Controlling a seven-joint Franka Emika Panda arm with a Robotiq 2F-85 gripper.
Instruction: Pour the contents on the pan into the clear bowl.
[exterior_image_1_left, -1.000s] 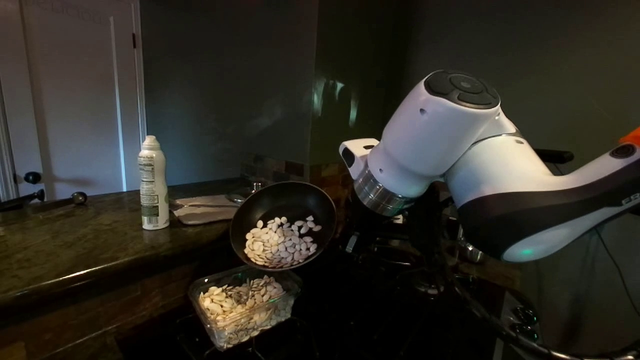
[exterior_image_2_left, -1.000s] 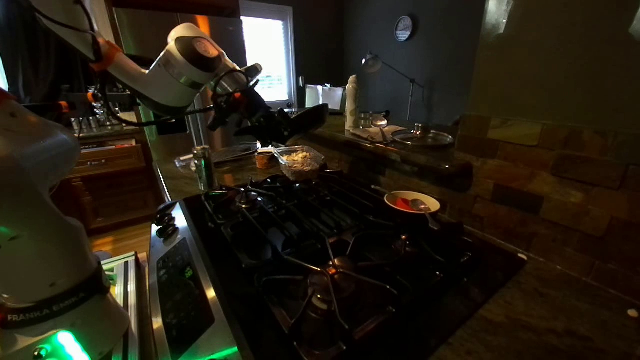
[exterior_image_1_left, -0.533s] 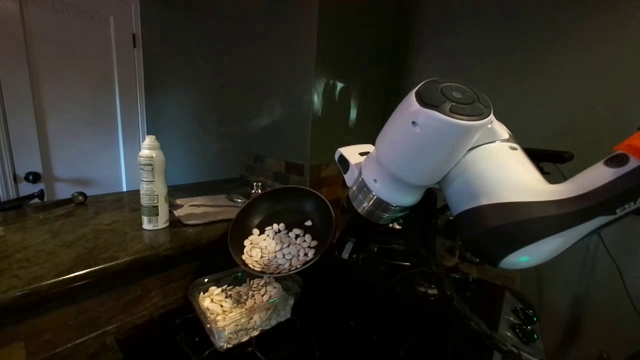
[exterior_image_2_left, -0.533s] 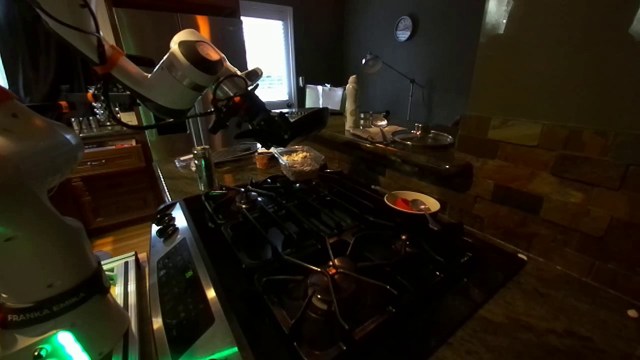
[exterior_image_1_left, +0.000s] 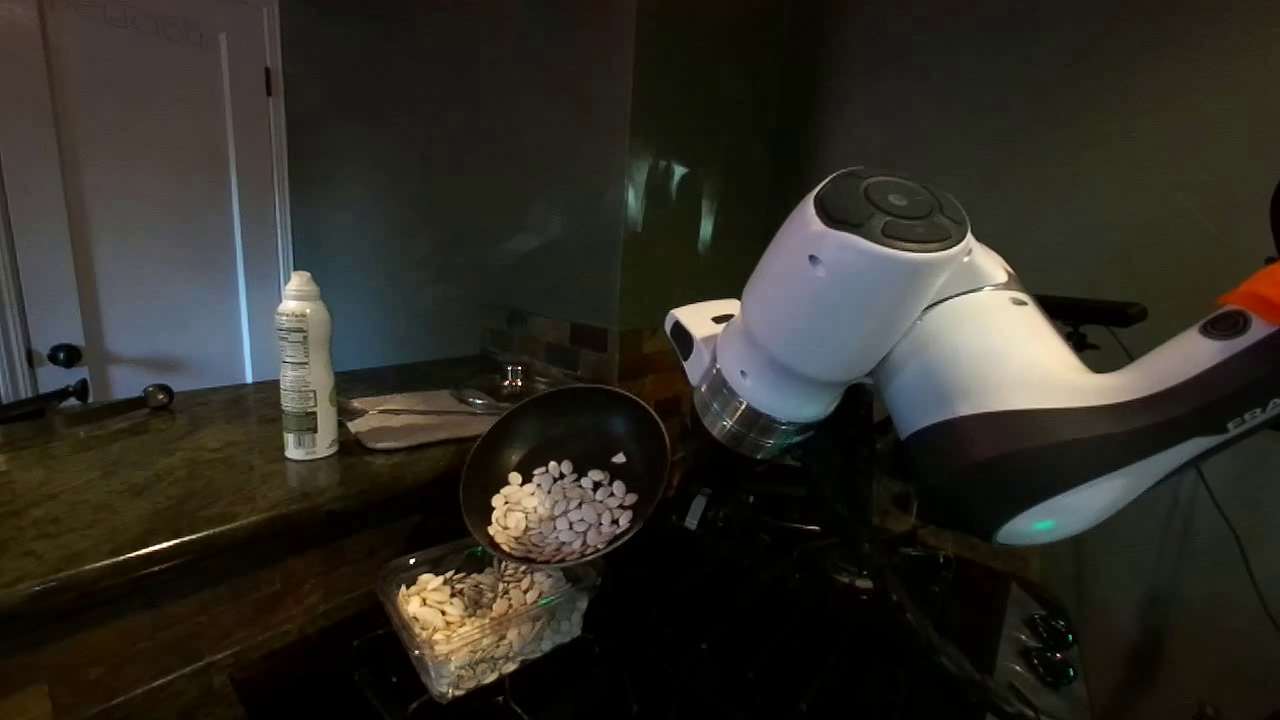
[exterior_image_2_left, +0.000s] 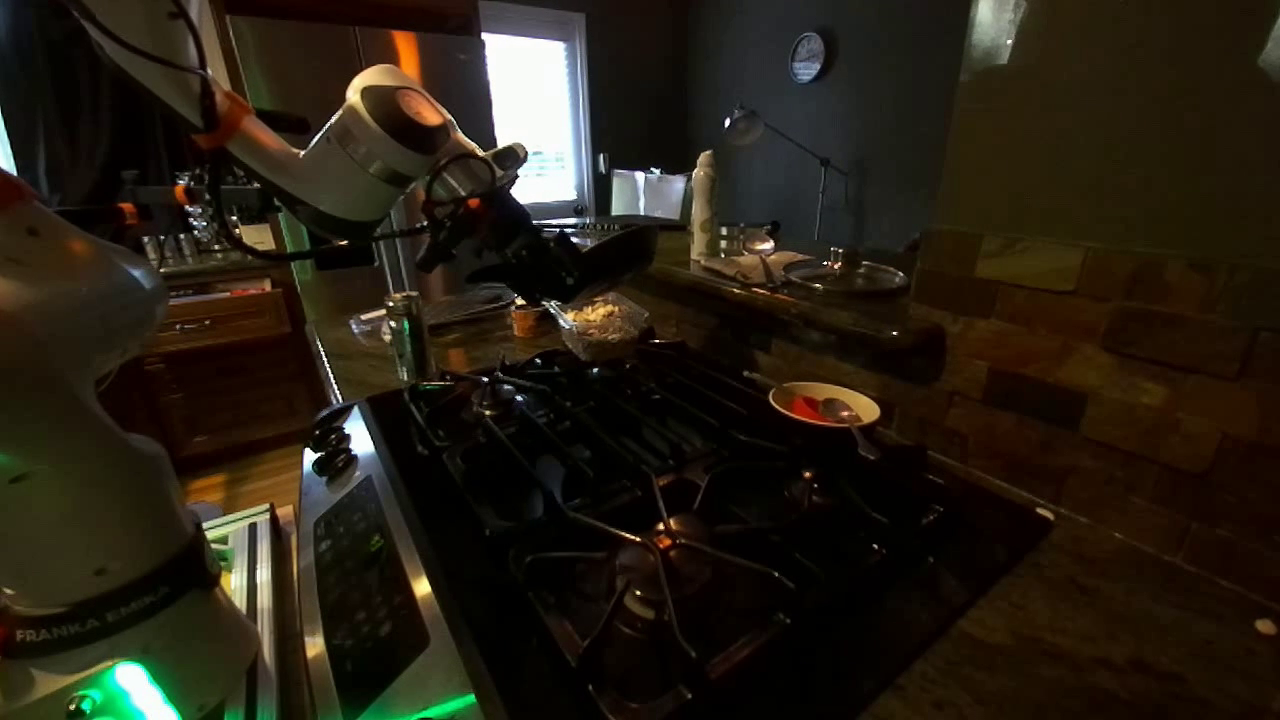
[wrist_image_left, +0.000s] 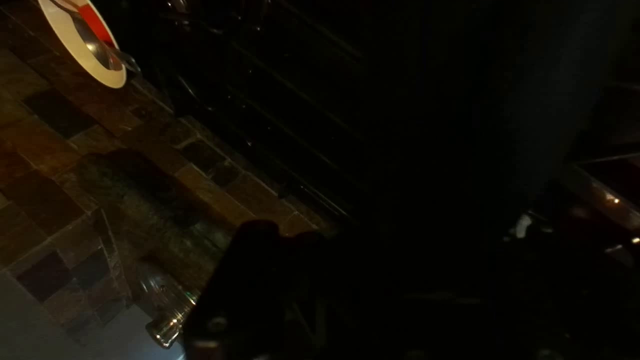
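The black pan (exterior_image_1_left: 565, 425) is held in the air, tilted toward the camera in an exterior view; it also shows side-on, dark, in an exterior view (exterior_image_2_left: 625, 255). The contents (exterior_image_1_left: 560, 515), pale flat seed-like pieces, lie heaped against its low rim. The clear bowl (exterior_image_1_left: 490, 650) stands below the pan with similar pale pieces inside; the pan's low rim overlaps its back edge in that view. It also shows in an exterior view (exterior_image_2_left: 605, 335). My gripper (exterior_image_2_left: 565, 268) is shut on the pan at its handle side; the fingers are too dark to make out in the wrist view.
A white spray bottle (exterior_image_1_left: 308, 370) and a cloth with a spoon (exterior_image_1_left: 415, 420) sit on the raised counter. A glass lid (exterior_image_2_left: 845, 275) lies there too. A white dish with a spoon (exterior_image_2_left: 825, 405) stands beside the stove grates (exterior_image_2_left: 660, 540). A metal shaker (exterior_image_2_left: 405, 335) stands beyond the stove.
The arm and the pan have moved down a little, bringing the pan lower over the bowl. The pieces in the pan have slid closer together toward its low rim.
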